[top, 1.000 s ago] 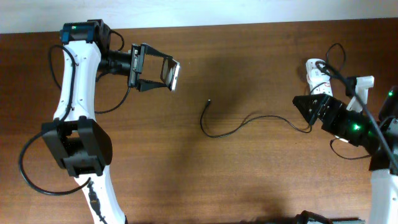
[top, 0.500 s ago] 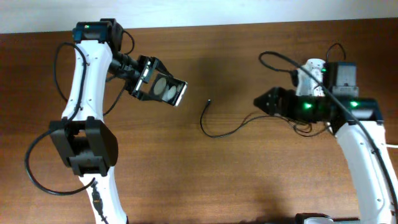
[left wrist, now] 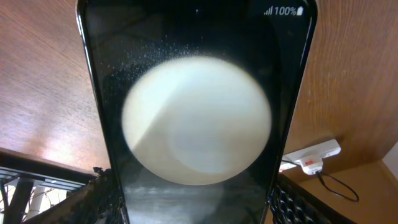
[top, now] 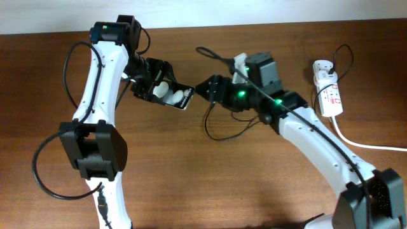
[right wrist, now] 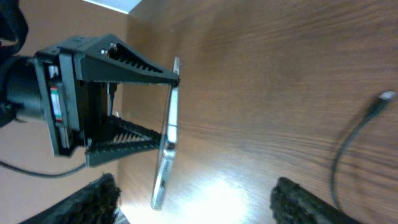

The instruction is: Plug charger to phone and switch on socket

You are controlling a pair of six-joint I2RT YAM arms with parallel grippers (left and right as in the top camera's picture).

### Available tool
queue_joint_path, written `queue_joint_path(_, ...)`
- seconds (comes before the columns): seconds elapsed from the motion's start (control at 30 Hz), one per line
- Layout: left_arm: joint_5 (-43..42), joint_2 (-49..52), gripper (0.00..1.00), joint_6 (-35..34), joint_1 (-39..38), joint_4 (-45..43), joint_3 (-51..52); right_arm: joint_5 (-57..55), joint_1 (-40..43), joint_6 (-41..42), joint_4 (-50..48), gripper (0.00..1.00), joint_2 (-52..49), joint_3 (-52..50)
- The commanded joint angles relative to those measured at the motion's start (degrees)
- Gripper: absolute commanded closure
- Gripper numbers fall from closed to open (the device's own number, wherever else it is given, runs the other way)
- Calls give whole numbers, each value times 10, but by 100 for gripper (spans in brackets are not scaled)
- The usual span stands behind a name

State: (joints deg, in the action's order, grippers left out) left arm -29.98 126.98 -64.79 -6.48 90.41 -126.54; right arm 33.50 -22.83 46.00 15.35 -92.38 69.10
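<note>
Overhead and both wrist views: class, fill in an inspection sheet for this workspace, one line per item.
Surface: brown wood-grain table.
Job's things: phone held up off the table, its status bar reading 100%; charger lying loose, its connector tip not plugged in; power strip at the right rear, switch state too small to tell.
Clutter: nothing seen.
Grippers: left gripper shut on the phone; right gripper open and empty, close to the phone.
Cables: thick white cord runs off the right edge.
Surroundings: pale wall strip behind the table.
</note>
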Motion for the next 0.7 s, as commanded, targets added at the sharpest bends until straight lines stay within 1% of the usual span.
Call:
queue_joint_path(0.0, -2, -3, 100, -12, -9, 0, -9, -32, -25, 41, -25, 25, -26, 5)
queue_joint_path(0.07, -1, -3, 100, -14, -22, -7, -9, -38, -35, 43, -38, 30, -27, 6)
queue_joint_path(0.13, -1, -3, 100, -34, -44, -24, -9, -44, -40, 43, -36, 30, -27, 5)
queue_joint_path(0.23, -2, -3, 100, -45, -71, -30, -9, -57, -42, 43, -34, 34, -28, 5)
queue_joint_path(0.33, -2, -3, 97, -80, -90, -34, -9, -60, -49, 43, -33, 37, -34, 5)
queue_joint_path(0.43, -6, -3, 97, -81, -98, -40, -9, -85, -61, 47, -20, 42, -46, 5)
queue_joint_path(0.47, -6, -3, 96, -92, -98, -41, -9, -95, -60, 58, -16, 47, -46, 5)
queue_joint_path(0.53, -9, -3, 96, -94, -98, -45, -9, -103, -60, 58, -12, 51, -46, 5)
queue_joint_path(0.57, -9, -3, 96, -94, -98, -43, -9, -107, -60, 58, -12, 57, -46, 5)
queue_joint_path(0.63, -9, -3, 95, -94, -98, -42, -9, -113, -60, 57, -12, 67, -46, 5)
queue_joint_path(0.67, -9, -3, 93, -93, -98, -42, -9, -113, -60, 57, -12, 70, -46, 5)
